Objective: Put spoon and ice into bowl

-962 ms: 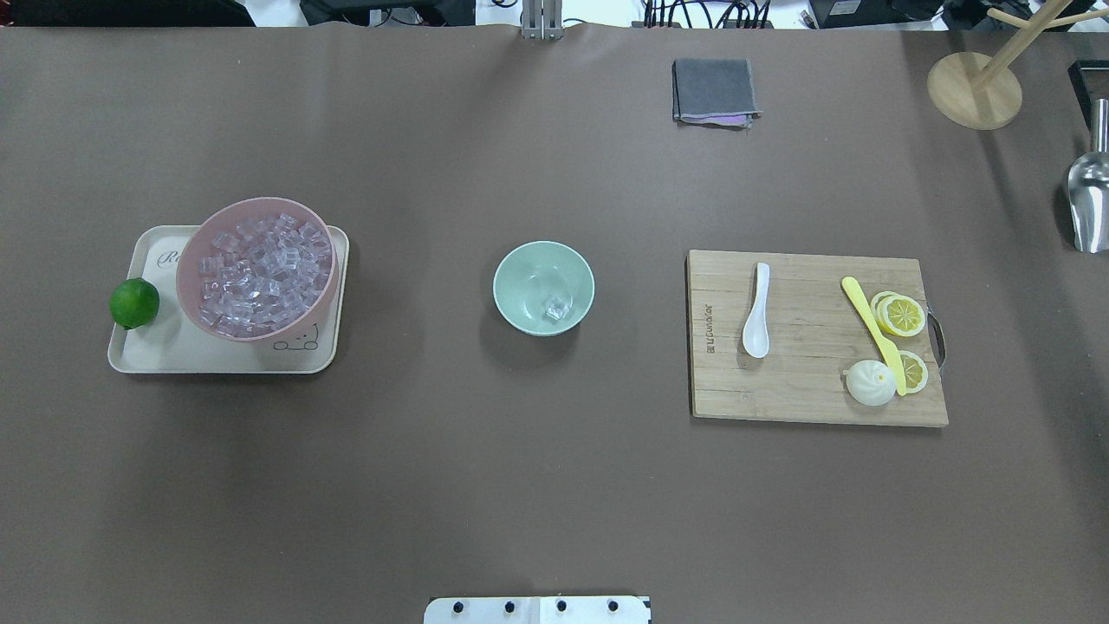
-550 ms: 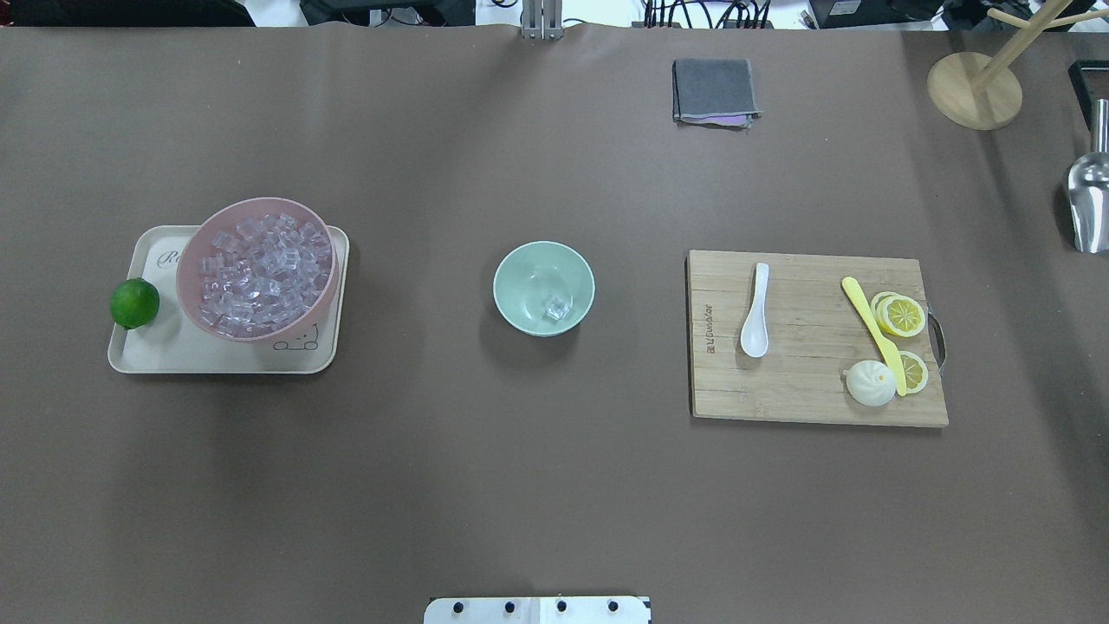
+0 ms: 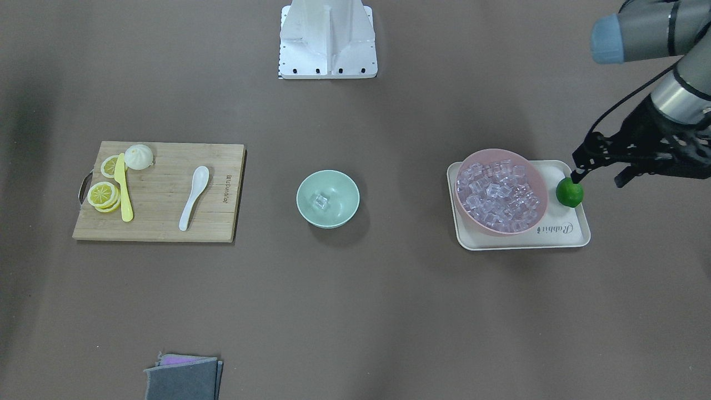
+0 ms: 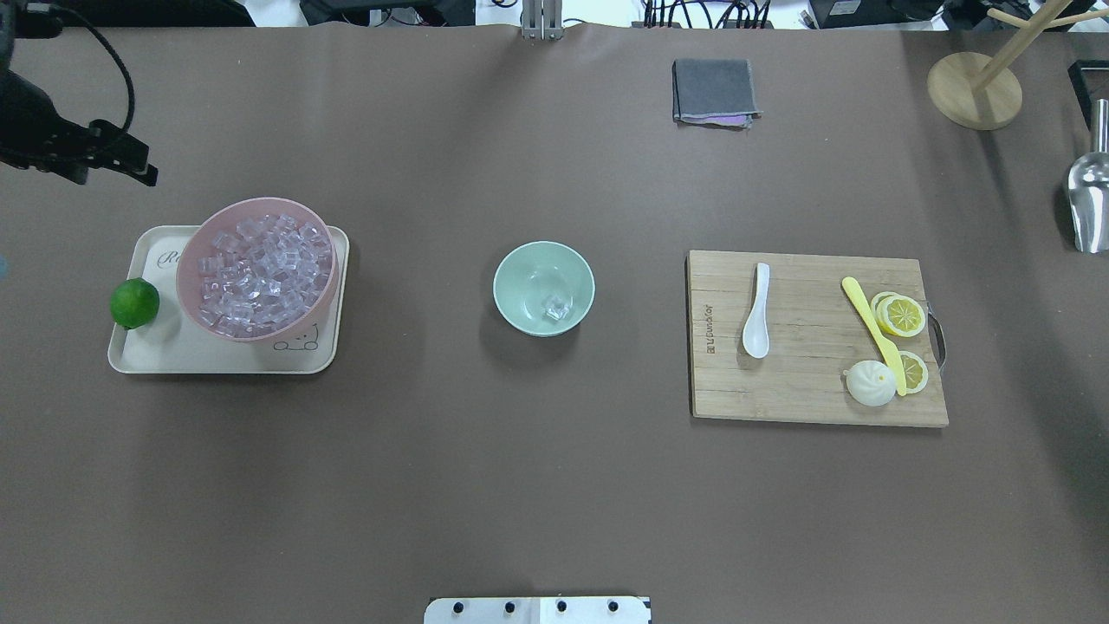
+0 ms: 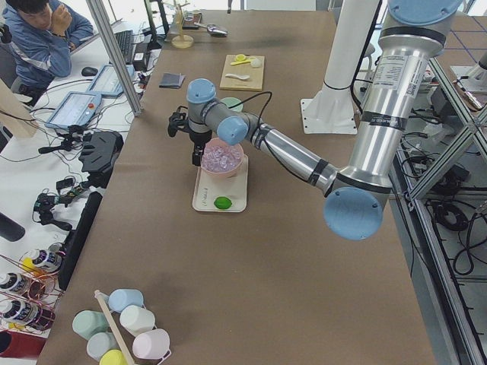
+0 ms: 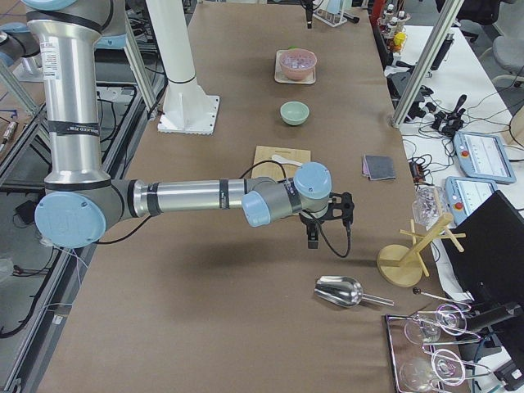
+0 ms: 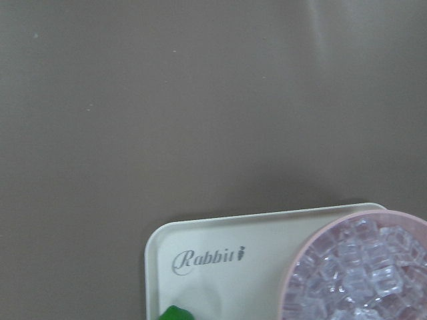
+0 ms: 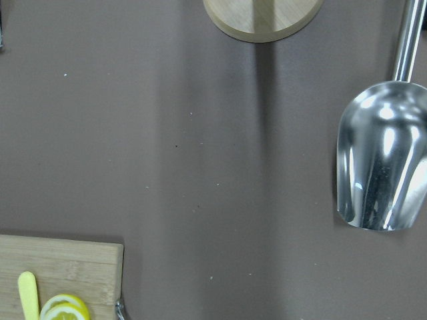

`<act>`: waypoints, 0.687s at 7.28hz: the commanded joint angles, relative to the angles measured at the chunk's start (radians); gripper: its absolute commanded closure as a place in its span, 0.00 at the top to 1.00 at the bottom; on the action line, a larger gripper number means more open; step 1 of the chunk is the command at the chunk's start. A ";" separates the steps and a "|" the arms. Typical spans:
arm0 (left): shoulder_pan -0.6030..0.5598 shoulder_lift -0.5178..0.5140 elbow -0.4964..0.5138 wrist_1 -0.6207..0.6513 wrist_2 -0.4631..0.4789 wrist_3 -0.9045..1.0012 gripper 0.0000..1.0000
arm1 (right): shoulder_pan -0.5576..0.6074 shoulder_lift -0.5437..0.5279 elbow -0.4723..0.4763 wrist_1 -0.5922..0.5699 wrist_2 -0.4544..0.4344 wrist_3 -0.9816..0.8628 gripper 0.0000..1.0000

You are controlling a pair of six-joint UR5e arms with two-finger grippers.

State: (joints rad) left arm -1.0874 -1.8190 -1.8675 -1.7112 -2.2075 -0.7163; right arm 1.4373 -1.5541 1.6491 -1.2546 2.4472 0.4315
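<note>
The white spoon (image 4: 756,312) lies on the wooden cutting board (image 4: 806,390), right of the mint-green bowl (image 4: 520,286) at the table's middle. One clear ice cube (image 4: 554,306) lies in that bowl. Many more ice cubes (image 4: 257,269) fill the pink bowl (image 4: 184,290) on the cream tray (image 4: 147,351). My left gripper (image 4: 113,173) hovers open and empty beyond the tray's far left corner; the front view shows it (image 3: 597,179) above the lime. My right gripper (image 6: 315,237) shows only in the right side view, beyond the board; it is open.
A lime (image 4: 134,303) sits at the tray's left edge. A yellow knife (image 4: 871,329), lemon slices (image 4: 901,314) and a white bun (image 4: 869,383) are on the board. A metal scoop (image 4: 1087,204), wooden stand (image 4: 975,91) and grey cloth (image 4: 715,91) lie far right and back.
My left arm and gripper have come into the overhead view at the top left, near the tray. Nothing on the table has moved.
</note>
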 commanded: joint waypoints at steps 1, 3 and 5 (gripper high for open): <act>0.116 -0.049 0.002 0.002 0.067 -0.111 0.90 | -0.066 0.008 0.038 0.004 -0.008 0.110 1.00; 0.213 -0.069 0.027 0.001 0.156 -0.152 0.88 | -0.132 0.045 0.040 0.004 -0.039 0.189 1.00; 0.242 -0.063 0.037 0.001 0.160 -0.149 0.82 | -0.178 0.077 0.038 0.004 -0.053 0.216 1.00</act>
State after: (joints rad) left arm -0.8701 -1.8849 -1.8366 -1.7102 -2.0555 -0.8644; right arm 1.2904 -1.4991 1.6875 -1.2502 2.4029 0.6209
